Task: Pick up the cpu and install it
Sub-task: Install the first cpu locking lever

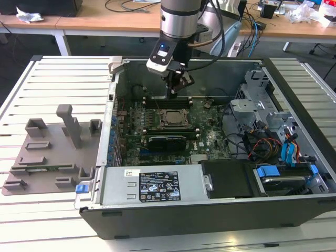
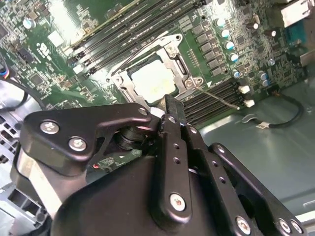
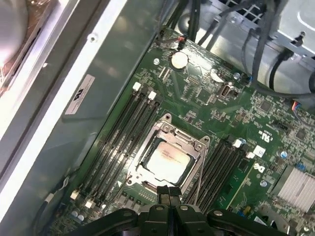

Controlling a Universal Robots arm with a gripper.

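The cpu (image 3: 166, 161), a pale silver square chip, lies flat inside the metal socket frame (image 3: 197, 147) on the green motherboard, between the rows of black memory slots. It also shows in the second wrist view, cpu (image 2: 150, 79), and in the exterior view, cpu (image 1: 170, 118). My gripper (image 3: 170, 192) hovers just above the socket's edge with its two black fingers pressed together and nothing between them. From the exterior view the gripper (image 1: 173, 92) hangs inside the open case, just beyond the socket. A thin metal lever (image 2: 219, 97) juts out from the socket's side.
The open computer case (image 1: 147, 185) lies on a white slatted table. A long black card (image 1: 167, 140) sits just in front of the socket, the power supply (image 1: 152, 185) at the front, drive bays and cables (image 1: 273, 142) on the exterior view's right. A grey fixture (image 1: 52, 149) stands outside on the left.
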